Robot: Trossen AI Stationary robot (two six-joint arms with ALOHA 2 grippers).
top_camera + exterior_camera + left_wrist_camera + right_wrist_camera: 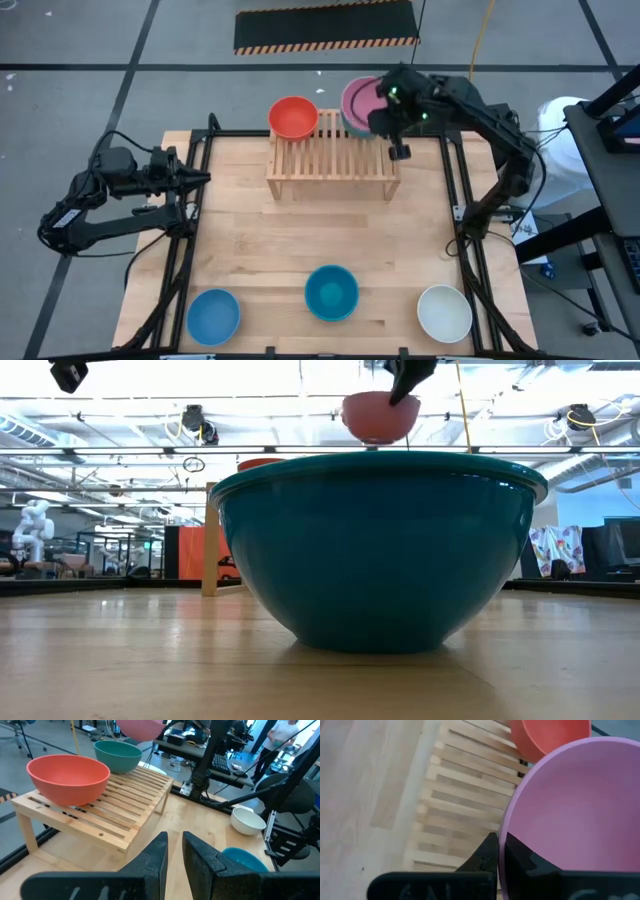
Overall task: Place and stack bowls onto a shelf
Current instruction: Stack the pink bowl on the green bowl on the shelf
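Observation:
The pink bowl [358, 98] hangs over the far right part of the slatted shelf [330, 160], with my right gripper [386, 112] shut on it. Under it, the dark green bowl [118, 755] stands on the slats. The red bowl [293, 117] stands on the shelf's far left corner. Along the table's near edge stand the light blue bowl [213, 315], the teal bowl [331, 292] and the white bowl [444, 312]. At the table's left edge my left gripper [175, 855] waits, slightly open, with nothing between its fingers. My right gripper pinches the pink bowl's rim [504, 837] with one finger [532, 867] inside the bowl and the other [484, 857] outside. The fingers slant down from the table's right side. The bowl is lifted clear, mouth up, above the dark green bowl and the shelf.
Black frame rails [190, 250] run along the table's left and right edges. Bare wood lies between the shelf and the row of three bowls at the near edge. The middle of the shelf's top carries no bowl.

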